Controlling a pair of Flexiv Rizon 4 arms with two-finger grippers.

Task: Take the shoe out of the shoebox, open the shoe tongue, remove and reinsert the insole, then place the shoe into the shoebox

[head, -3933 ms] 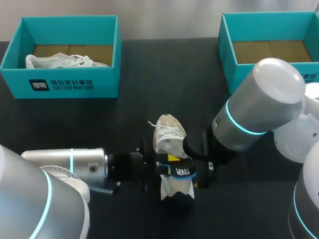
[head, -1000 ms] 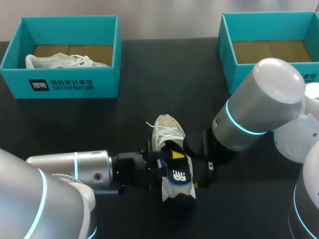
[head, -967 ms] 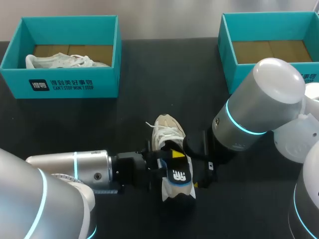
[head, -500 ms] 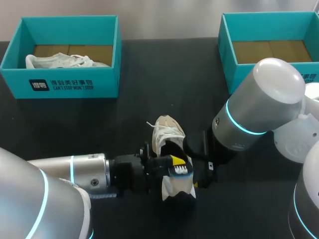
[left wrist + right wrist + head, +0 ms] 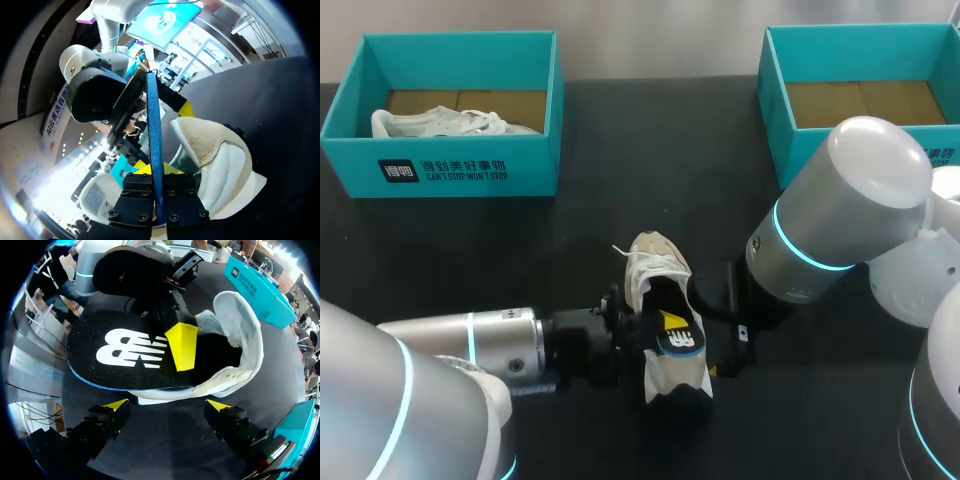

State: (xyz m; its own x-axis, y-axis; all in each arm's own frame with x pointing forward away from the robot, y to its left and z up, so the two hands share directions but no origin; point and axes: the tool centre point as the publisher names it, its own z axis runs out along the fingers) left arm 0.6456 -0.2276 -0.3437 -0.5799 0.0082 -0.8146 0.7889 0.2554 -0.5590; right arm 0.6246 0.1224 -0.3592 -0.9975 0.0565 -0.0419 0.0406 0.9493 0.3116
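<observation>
— Two steps look done to me: the sneaker (image 5: 655, 270) sits on the tabletop (image 5: 620, 200), outside either shoebox, and its tongue (image 5: 240, 325) seems pulled open.
— And the insole (image 5: 125, 352)?
— Pinched edgewise in the left tool (image 5: 156, 170). It lies across the sneaker's mouth, mostly outside. I can't tell whether it's coming out or going back.
— The right tool (image 5: 166, 404)?
— Spread wide beside the sneaker, holding nothing.
— What's left?
— By my reckoning, seat the insole flat inside, then lift the sneaker into the empty teal shoebox (image 5: 790, 140) at the far right. The far-left shoebox (image 5: 460, 165) holds another white sneaker (image 5: 440, 122).
</observation>
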